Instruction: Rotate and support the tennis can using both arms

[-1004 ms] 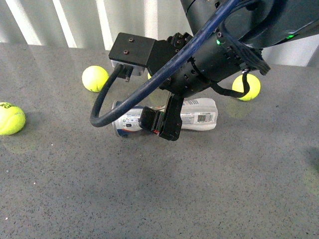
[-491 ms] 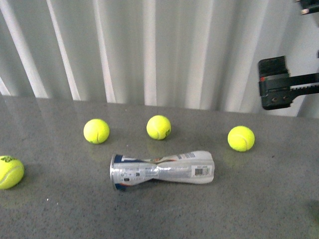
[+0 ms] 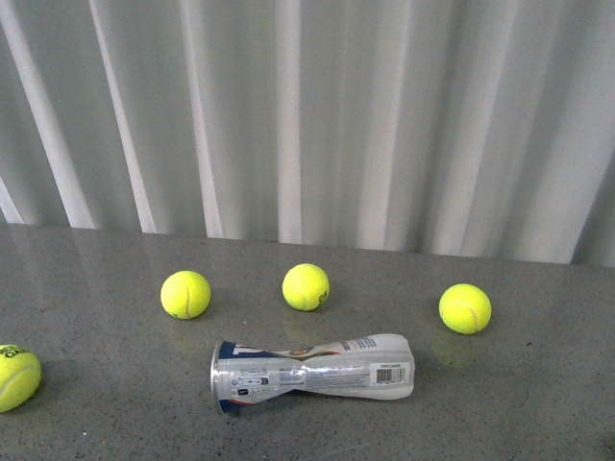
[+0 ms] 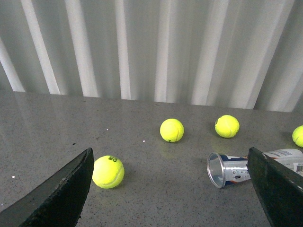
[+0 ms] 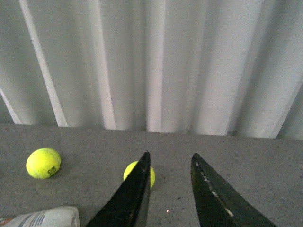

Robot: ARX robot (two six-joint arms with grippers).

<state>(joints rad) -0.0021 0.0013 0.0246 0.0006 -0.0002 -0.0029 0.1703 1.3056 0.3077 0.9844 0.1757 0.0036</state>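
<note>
Black left end effector (image 4: 170,150) gapes wide, right end effector (image 5: 170,154) narrowly parted, both empty.

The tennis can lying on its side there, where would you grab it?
Probably at the dented waist of the tennis can, coming down from above: it lies flat on the table, and the pinch is its narrowest part.

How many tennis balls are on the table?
4. One ball at the far left edge; three behind the lying tennis can: left ball, middle ball, right ball. Others may lie out of frame.
</note>
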